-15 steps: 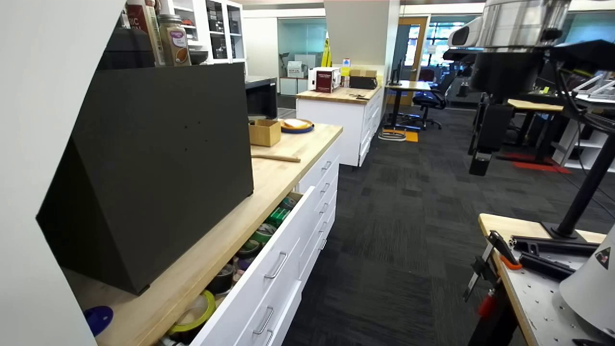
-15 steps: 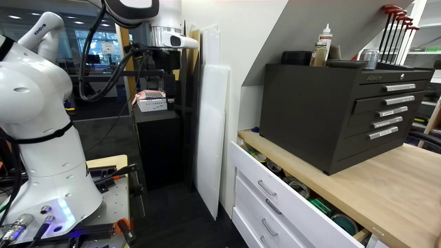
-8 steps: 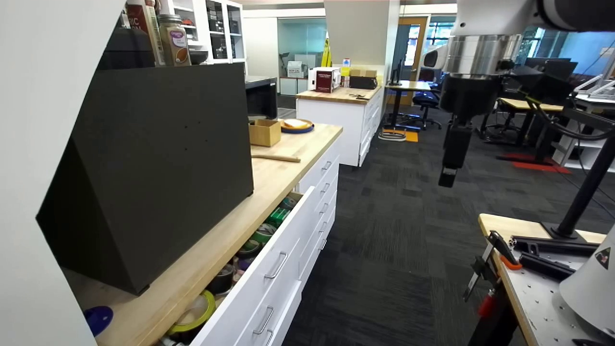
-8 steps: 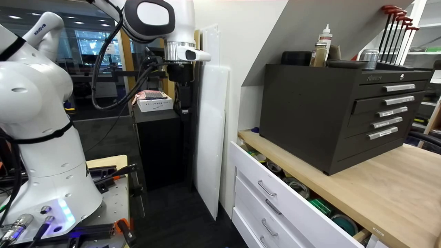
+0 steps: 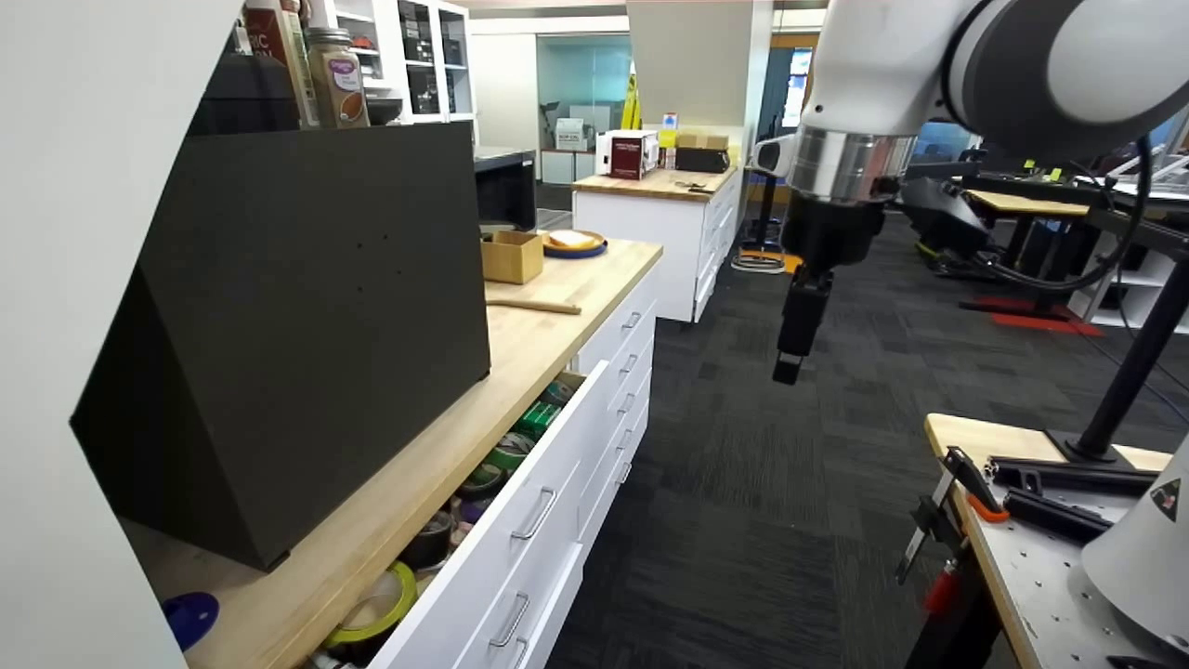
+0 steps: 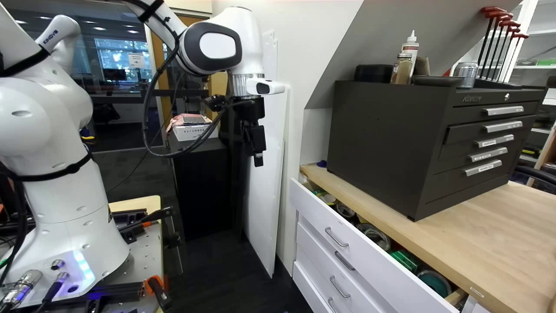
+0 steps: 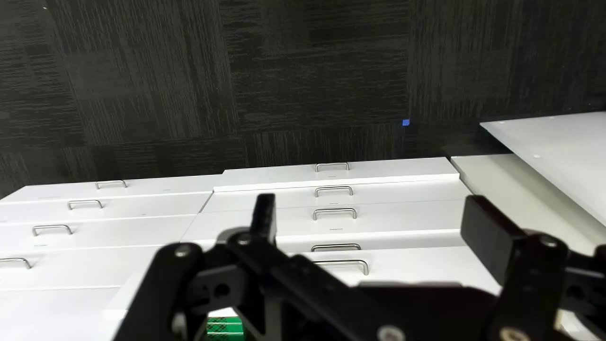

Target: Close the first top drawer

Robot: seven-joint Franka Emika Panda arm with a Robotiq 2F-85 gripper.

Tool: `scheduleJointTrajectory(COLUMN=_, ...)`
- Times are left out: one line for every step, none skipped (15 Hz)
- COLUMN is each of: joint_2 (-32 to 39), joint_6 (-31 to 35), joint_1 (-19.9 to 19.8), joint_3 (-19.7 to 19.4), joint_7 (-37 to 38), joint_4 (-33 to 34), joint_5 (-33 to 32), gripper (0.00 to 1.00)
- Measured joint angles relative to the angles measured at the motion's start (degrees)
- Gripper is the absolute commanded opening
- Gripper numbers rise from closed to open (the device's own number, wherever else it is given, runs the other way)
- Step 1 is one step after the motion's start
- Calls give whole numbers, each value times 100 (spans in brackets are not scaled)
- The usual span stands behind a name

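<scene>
Wooden surface (image 6: 491,234) stands at the right in an exterior view; below its left edge the first top drawer (image 6: 369,256) is pulled out. To its left the pincer (image 6: 259,160) hangs apart, spread wide, grasping nothing. I think the approach is in hand; next it should descend to the front and push inward.

- The gripper (image 5: 787,370) is hanging above the floor (image 5: 734,520)
- The top drawer (image 5: 497,544) is standing open, showing green items (image 5: 536,420)
- A black cabinet (image 5: 334,307) is sitting on the counter (image 5: 534,344)
</scene>
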Motion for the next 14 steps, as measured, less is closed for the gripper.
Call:
scheduleJointTrajectory(joint_2=268, joint_6=162, joint_1=-47, joint_3=-1, joint_7=1, joint_4=92, joint_5=-78, gripper=100)
scheduleJointTrajectory(joint_2=524, joint_6=274, joint_1=-95, joint_3=-2, joint_7=6, joint_4=205, joint_5=-154, gripper=100)
scheduleJointTrajectory(joint_2=788, joint_6=341, joint_1=-146, joint_3=-5, joint_7=21, joint_4=354, joint_5=-227, gripper=100)
scheduleJointTrajectory(joint_2=1021, joint_6=357, joint_1=-184, joint_3=-11, joint_7=42, joint_4=509, joint_5=-290, gripper=100)
scheduleJointTrajectory(joint_2=1248, joint_6=357, joint_1=-206, joint_3=-26, joint_7=67, joint_4=681, joint_5=-337, gripper=100)
scheduleJointTrajectory(joint_2=1456, joint_6=356, joint_1=-208, joint_3=-48, joint_7=82, joint_4=850, joint_5=-355, gripper=100)
scheduleJointTrajectory(joint_2=1641, joint_6=355, joint_1=-207, joint_3=-67, joint_7=88, joint_4=1016, joint_5=-360, gripper=100)
scheduleJointTrajectory(joint_2=1814, joint_6=354, joint_1=-206, joint_3=-82, joint_7=91, joint_4=1178, joint_5=-361, gripper=100)
scheduleJointTrajectory(joint_2=1970, joint_6=351, joint_1=-203, joint_3=-93, joint_7=91, joint_4=1337, joint_5=-360, gripper=100)
scheduleJointTrajectory(joint_2=2099, joint_6=349, joint_1=-197, joint_3=-102, joint_7=91, joint_4=1477, joint_5=-361, gripper=100)
scheduleJointTrajectory(joint_2=2207, joint_6=341, joint_1=-191, joint_3=-109, joint_7=96, joint_4=1605, joint_5=-360, gripper=100)
scheduleJointTrajectory(joint_2=2289, joint_6=328, joint_1=-186, joint_3=-115, joint_7=111, joint_4=1711, joint_5=-360, gripper=100)
scheduleJointTrajectory(joint_2=2343, joint_6=316, joint_1=-185, joint_3=-119, joint_7=121, joint_4=1794, joint_5=-360, gripper=100)
scheduleJointTrajectory(joint_2=2374, joint_6=311, joint_1=-184, joint_3=-122, joint_7=125, joint_4=1840, joint_5=-360, gripper=100)
